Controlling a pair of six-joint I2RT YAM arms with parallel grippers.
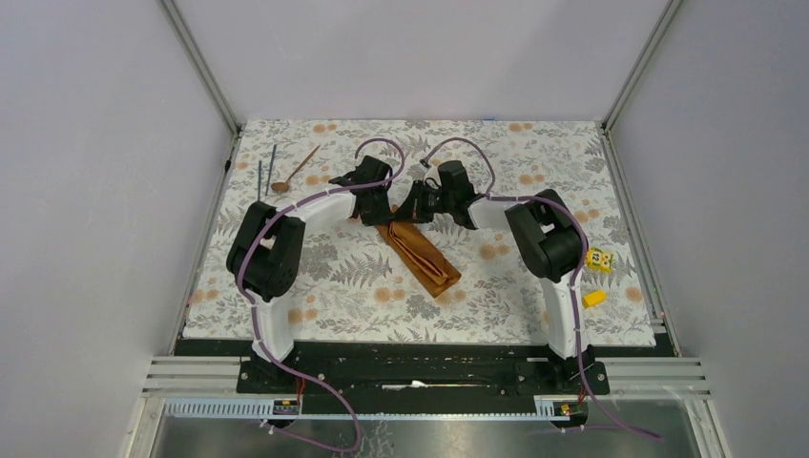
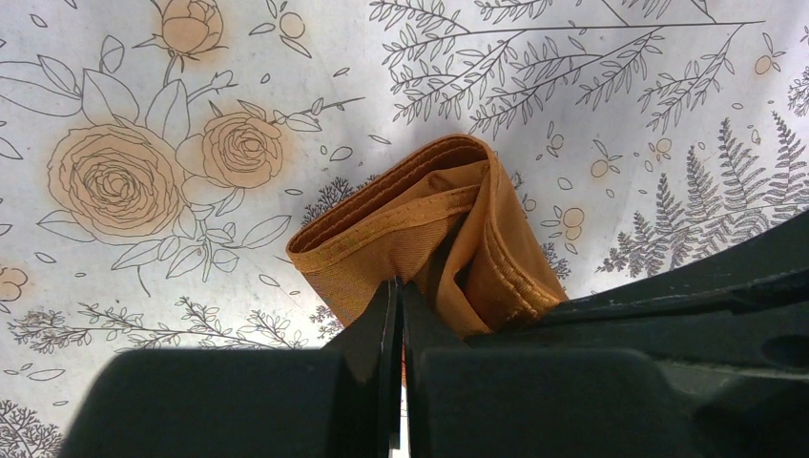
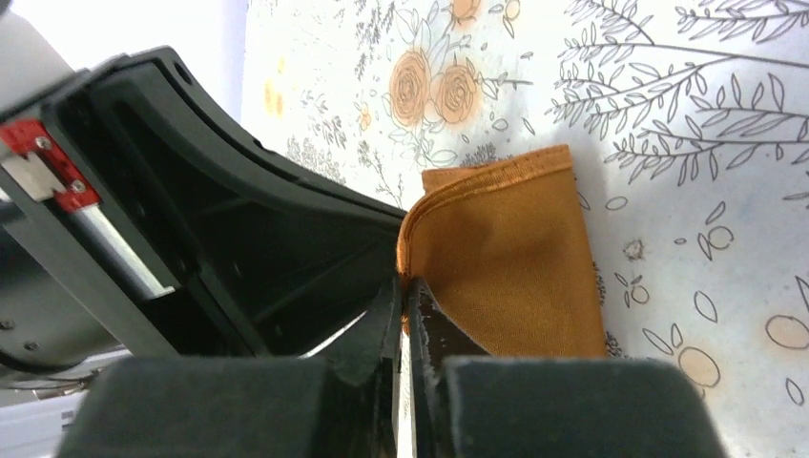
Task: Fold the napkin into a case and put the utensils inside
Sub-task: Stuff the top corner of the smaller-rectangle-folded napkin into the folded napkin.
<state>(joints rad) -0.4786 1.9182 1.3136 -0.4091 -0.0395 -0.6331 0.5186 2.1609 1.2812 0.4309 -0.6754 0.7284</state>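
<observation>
The only writing we can find is on a yellow block [image 1: 598, 258] at the right side of the tablecloth [image 1: 534, 162]. Its top face carries dark marks that may be figures, too small for us to read with any certainty. A second, plain yellow block [image 1: 593, 299] lies near it, a little closer to the arm bases.

The napkin [image 1: 425, 256] lies near the middle of the tablecloth, folded into a narrow rust-orange strip that runs diagonally, its far end under the two wrists. From the left wrist we see several stacked layers with stitched hems, and one fold standing open like a pocket mouth. We cannot see inside it.

The left gripper [image 2: 398, 286] has its fingers pressed together on the far end of the napkin, a sliver of orange showing between them. The right gripper [image 3: 403, 284] is likewise clenched on a hemmed corner of the napkin, and the cloth curls up where it is pinched.

The spoon [image 1: 296, 170] and two thin dark rods [image 1: 259, 176] lie on the tablecloth at the far left, well apart from the napkin.
</observation>
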